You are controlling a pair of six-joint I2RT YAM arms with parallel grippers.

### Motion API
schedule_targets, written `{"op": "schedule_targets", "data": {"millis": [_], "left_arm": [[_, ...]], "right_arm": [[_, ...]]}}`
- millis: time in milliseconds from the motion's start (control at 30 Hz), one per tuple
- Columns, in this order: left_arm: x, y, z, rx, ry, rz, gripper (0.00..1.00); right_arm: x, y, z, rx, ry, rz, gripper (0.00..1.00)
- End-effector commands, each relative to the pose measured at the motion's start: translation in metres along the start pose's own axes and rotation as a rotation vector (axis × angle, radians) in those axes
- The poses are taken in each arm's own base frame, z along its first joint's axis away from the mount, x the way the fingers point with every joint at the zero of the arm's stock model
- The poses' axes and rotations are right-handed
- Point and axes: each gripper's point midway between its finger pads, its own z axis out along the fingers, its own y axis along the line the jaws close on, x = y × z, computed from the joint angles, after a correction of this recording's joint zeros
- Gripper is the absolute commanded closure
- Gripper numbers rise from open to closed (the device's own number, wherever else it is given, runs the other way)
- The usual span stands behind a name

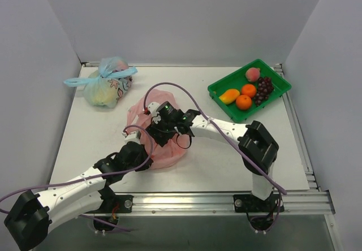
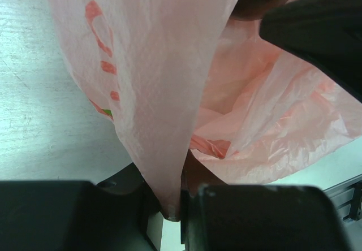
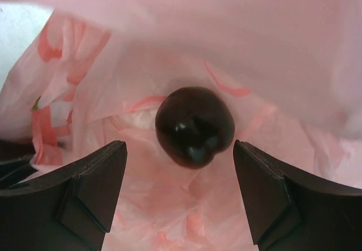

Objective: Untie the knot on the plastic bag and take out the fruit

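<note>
The pink plastic bag (image 1: 161, 149) lies open in the middle of the table; no knot shows. My left gripper (image 2: 169, 211) is shut on a fold of the bag's edge (image 2: 158, 121) and holds it up. My right gripper (image 3: 180, 155) is open inside the bag's mouth, its jaws wide on either side of a dark round plum (image 3: 195, 125) that lies just ahead of the tips. In the top view the right gripper (image 1: 164, 125) is over the bag. A peach (image 1: 253, 73), two oranges (image 1: 244, 102), a mango (image 1: 229, 96) and grapes (image 1: 263, 88) lie in the green tray (image 1: 280, 81).
A second bag (image 1: 107, 87) with a light-blue tie and pastel contents lies at the back left. The green tray stands at the back right. Purple cables loop over both arms above the pink bag.
</note>
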Motion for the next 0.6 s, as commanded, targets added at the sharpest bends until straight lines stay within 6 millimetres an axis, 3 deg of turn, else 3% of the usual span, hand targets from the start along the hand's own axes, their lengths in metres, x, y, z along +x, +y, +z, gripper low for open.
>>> {"op": "schedule_targets", "data": {"millis": [0, 233, 433, 533, 567], "left_arm": [[-0.002, -0.006, -0.002, 0.017, -0.001, -0.011, 0.78], [0.0, -0.004, -0.001, 0.013, 0.001, -0.014, 0.78], [-0.001, -0.004, 0.001, 0.008, 0.0, -0.013, 0.78], [0.0, -0.004, 0.001, 0.009, 0.001, -0.013, 0.78], [0.0, -0.004, 0.002, 0.008, 0.002, -0.012, 0.78]], "right_arm": [[-0.025, -0.006, 0.007, 0.008, -0.055, -0.019, 0.23], [-0.002, -0.007, 0.033, 0.0, 0.0, 0.02, 0.23], [0.013, -0.003, 0.039, -0.015, 0.027, 0.034, 0.24], [0.018, -0.005, 0.039, -0.012, 0.035, 0.035, 0.33], [0.017, -0.005, 0.038, -0.013, 0.033, 0.038, 0.42]]}}
